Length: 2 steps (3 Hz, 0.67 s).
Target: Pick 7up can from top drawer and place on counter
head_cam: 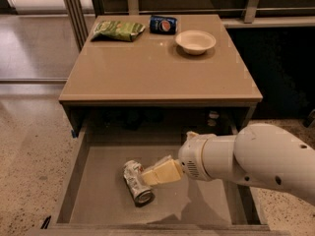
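The 7up can (136,182), whitish-silver and dented, lies on its side on the flat bottom of the open top drawer (101,188), silver end toward the front. My gripper (147,176), with cream-coloured fingers on a bulky white arm, reaches in from the right and its tip is right at the can's right side, overlapping it. The counter (147,68) is the glossy tan tabletop above the drawer.
On the counter's far side lie a green chip bag (118,30), a dark blue Pepsi can (163,24) on its side and a cream bowl (195,41). Speckled floor (29,146) lies to the left. The drawer's low walls flank the can.
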Tool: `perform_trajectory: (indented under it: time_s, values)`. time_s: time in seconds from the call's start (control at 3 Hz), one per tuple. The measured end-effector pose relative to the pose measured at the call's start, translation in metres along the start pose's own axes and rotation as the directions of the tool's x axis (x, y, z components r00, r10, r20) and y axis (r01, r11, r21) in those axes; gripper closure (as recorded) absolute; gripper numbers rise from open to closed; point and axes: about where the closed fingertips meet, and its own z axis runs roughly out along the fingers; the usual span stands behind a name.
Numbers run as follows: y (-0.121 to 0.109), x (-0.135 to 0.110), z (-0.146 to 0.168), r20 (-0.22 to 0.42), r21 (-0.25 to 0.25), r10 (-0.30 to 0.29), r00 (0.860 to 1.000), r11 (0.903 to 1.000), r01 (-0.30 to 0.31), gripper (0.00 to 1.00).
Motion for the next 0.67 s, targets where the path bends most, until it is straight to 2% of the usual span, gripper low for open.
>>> perform_trajectory:
  time_s: [0.33,0.67]
  values:
    - [0.000,0.000,0.000,0.000,0.000,0.000,1.000,1.0000,0.000,0.00]
    - [0.004,0.015,0.015,0.013,0.028,0.012,1.000,0.9995,-0.013,0.00]
